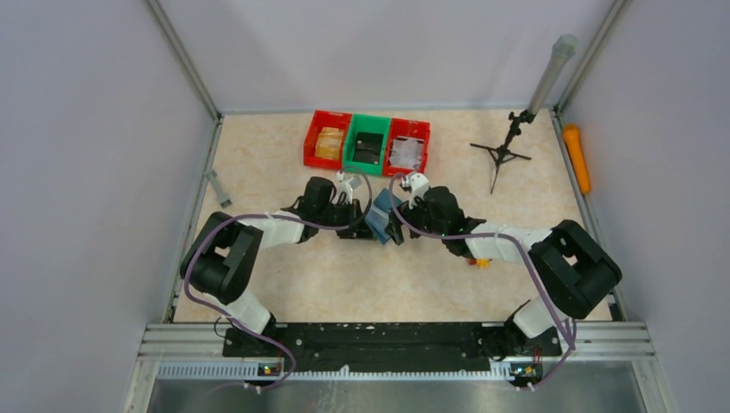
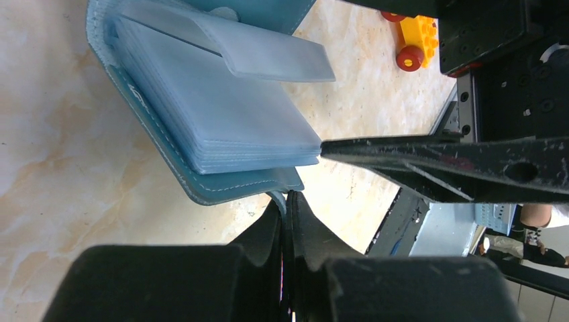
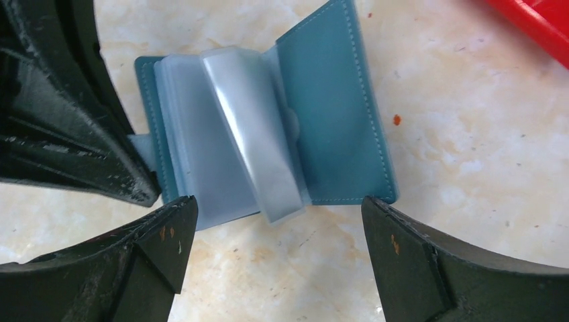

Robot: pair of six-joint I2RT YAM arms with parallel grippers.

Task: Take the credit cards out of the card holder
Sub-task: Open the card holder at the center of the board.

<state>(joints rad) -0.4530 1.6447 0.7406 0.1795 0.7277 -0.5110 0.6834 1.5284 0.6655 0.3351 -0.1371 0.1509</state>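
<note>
card holder: the teal wallet (image 3: pixel 335 121) is held open above the table (image 3: pixel 470 168), about mid-table, just near of the 3 bins (image 1: pixel 368 144) and right between the 2 arms

sleeves: the clear plastic sleeves (image 3: pixel 248 127) are fanned out, with 1 of them sticking up and flopped over toward the right half

left gripper: the left gripper (image 2: pixel 286 204) is clamped tight on the left edge of the cover, so it looks like it's holding the wallet up off the table

right gripper: the right gripper (image 3: pixel 276 211) is spread wide and holding nothing. Its fingers sit either side of the wallet's near edge, and 1 tip is just beside the sleeve stack in the left wrist view

credit cards: honestly can't spot any dark cards. None are lying out on the table, and the sleeves look pale, so I can't tell what's tucked inside

toy block: the yellow toy block (image 2: pixel 417 37) is off to the right, well apart and not part of this

progress: early, I'd say. The wallet is opened and held up, and 0 cards are visibly out

left to do: my guess is the right side has to pinch a card edge inside a sleeve and slide it free, then repeat for the rest
</note>
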